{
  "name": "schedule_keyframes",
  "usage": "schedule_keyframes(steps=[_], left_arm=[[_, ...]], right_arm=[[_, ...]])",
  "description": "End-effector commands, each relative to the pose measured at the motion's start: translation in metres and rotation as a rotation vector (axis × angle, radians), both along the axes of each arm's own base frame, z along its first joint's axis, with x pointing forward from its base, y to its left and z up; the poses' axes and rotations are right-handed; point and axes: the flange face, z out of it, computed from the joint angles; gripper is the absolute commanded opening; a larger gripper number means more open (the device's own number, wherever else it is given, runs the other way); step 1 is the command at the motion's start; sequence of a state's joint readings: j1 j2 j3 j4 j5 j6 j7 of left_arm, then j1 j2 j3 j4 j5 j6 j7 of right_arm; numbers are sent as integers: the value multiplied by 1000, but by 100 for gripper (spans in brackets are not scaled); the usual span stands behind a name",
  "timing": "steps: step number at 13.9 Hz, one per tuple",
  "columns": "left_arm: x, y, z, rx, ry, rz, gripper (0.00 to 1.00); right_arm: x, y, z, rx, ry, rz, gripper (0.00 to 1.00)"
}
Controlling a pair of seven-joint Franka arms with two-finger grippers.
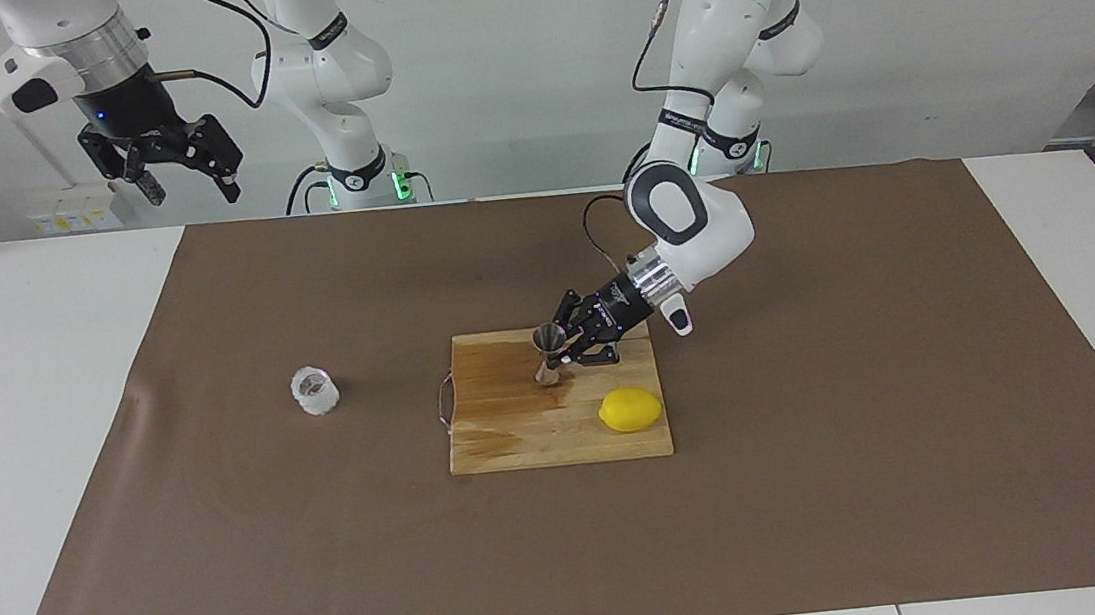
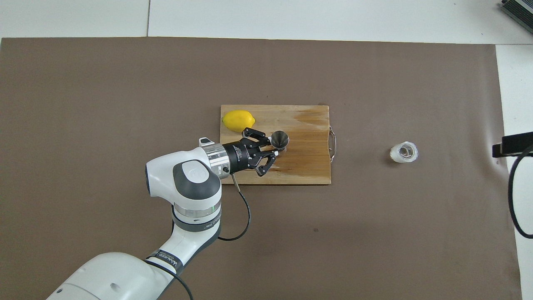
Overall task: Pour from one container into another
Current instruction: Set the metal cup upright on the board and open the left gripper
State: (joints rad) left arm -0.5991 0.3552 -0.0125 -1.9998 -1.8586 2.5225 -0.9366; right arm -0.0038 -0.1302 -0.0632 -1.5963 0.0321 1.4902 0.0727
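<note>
The steel jigger (image 1: pixel 549 353) stands on the wooden cutting board (image 1: pixel 520 436), near the board's middle. My left gripper (image 1: pixel 566 350) reaches down at a slant and its fingers are closed about the jigger's waist; in the overhead view the gripper (image 2: pixel 272 147) sits beside the jigger's rim (image 2: pixel 280 139). The small whitish glass cup (image 1: pixel 314 390) stands upright on the brown mat toward the right arm's end, apart from the board; it also shows in the overhead view (image 2: pixel 404 152). My right gripper (image 1: pixel 189 181) waits high in the air, open and empty.
A yellow lemon (image 1: pixel 631 409) lies on the board, farther from the robots than the left gripper; it also shows in the overhead view (image 2: pixel 238 120). The board (image 2: pixel 308 168) has a wet stain and a metal handle (image 2: pixel 332 143) on the side toward the cup.
</note>
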Motion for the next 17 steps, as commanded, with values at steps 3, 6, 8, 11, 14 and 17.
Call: schedule_keyframes(steps=[3,6,8,11,14,17], left_arm=[[-1,-4,-4,0,-45,17,0],[-3,-4,-6,9,-54,13,0],[-3,-2,-6,20,-56,21,0],[-7,-7,-10,34,-59,12,0],[-7,-6,-10,34,-62,10,69],[-5,-5,-9,45,-105,-10,100]], right_arm=[[-6,-3,2,-10,7,12,100],[-6,-3,2,-10,7,12,100],[-6,-3,2,-10,7,12,100],[-6,-3,2,-10,7,12,100],[-6,-3,2,-10,7,12,100],[-6,-3,2,-10,7,12,100]])
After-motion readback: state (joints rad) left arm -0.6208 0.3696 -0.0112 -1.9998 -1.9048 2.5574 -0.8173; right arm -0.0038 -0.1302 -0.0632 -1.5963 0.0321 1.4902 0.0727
